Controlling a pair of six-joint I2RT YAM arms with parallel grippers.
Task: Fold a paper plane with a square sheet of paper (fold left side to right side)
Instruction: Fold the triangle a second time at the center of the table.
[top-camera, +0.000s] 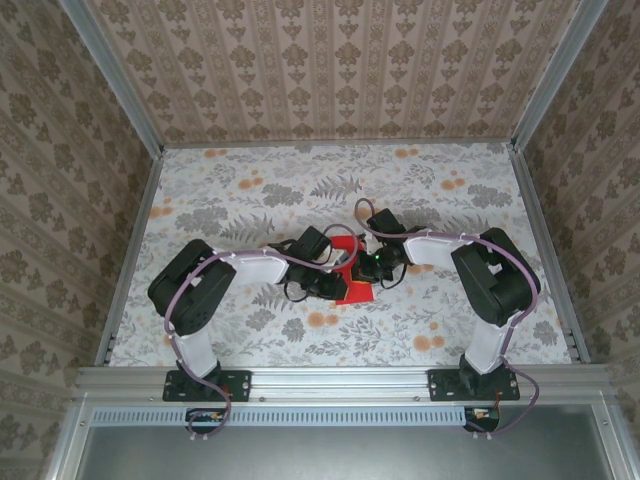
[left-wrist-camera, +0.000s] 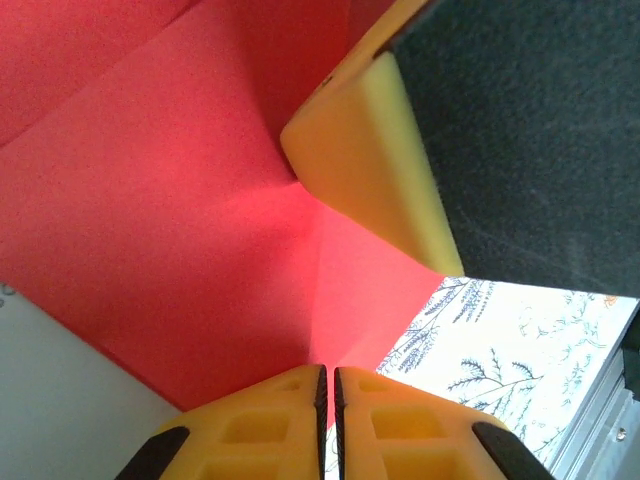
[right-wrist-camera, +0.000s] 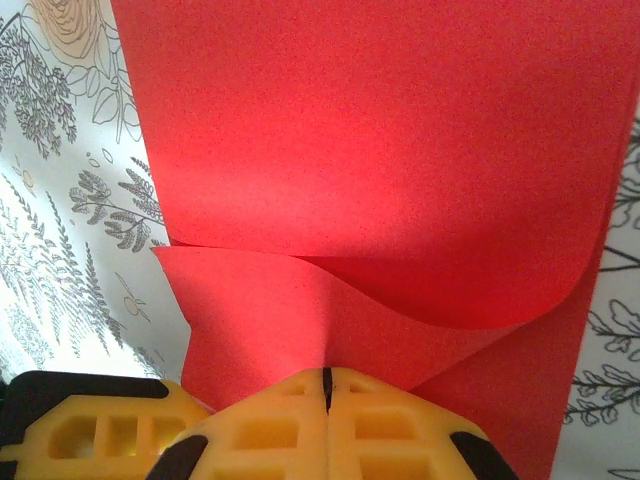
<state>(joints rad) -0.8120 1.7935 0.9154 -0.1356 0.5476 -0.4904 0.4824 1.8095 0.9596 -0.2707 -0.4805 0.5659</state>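
Top external: the square sheet of paper (top-camera: 356, 291) sits half-curled at mid-table on the floral tablecloth (top-camera: 300, 190). The left gripper (left-wrist-camera: 325, 388) is closing on it and the right gripper (right-wrist-camera: 325, 392) clenches it. Edges should probably meet squarely before creasing.

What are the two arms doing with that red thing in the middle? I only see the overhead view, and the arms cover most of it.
Observer: The right wrist camera shows the right gripper shut on a red sheet of paper.
Visitor: Is the paper lying flat?
Observer: No. One layer curls over another in a loose bend, not pressed into a crease.
Visitor: And the left arm?
Observer: Its wrist camera shows the left gripper still closing on the paper, with one yellow finger of the right gripper close by, against the sheet.
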